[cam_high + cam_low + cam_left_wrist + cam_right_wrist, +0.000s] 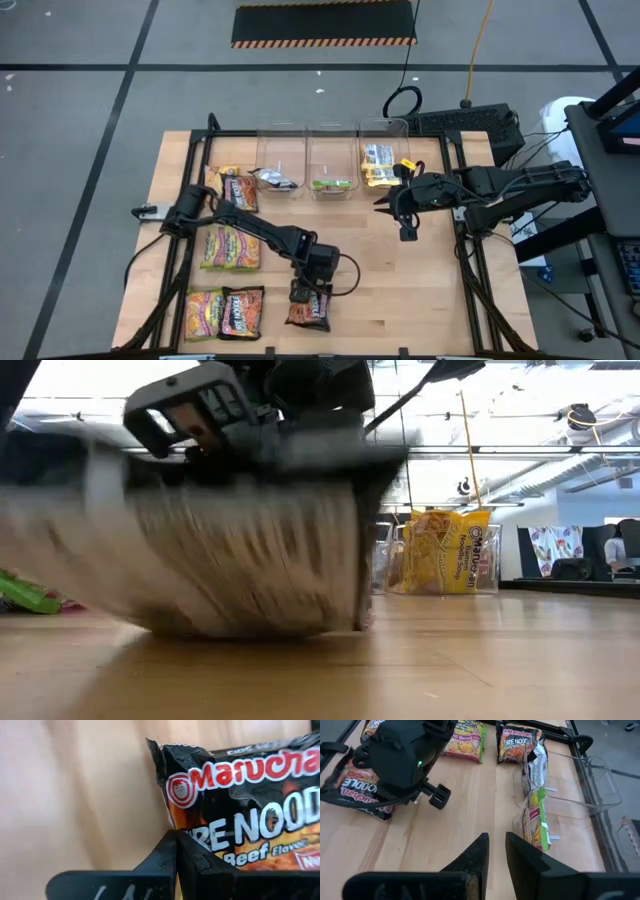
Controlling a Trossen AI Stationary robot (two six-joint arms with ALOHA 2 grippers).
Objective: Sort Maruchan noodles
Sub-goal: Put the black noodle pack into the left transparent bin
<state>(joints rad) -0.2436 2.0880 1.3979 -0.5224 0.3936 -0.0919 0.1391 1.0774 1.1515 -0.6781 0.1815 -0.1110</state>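
Altogether six packets (230,247) loose; three bins (332,160).

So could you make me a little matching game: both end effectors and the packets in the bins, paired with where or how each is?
1. left end effector
2. right end effector
3. yellow packets
4. green packet

A. in the middle bin
B. in the right-hand bin
C. shut on a black packet
D. open, empty, over bare table

Pairs: 1-C, 2-D, 3-B, 4-A
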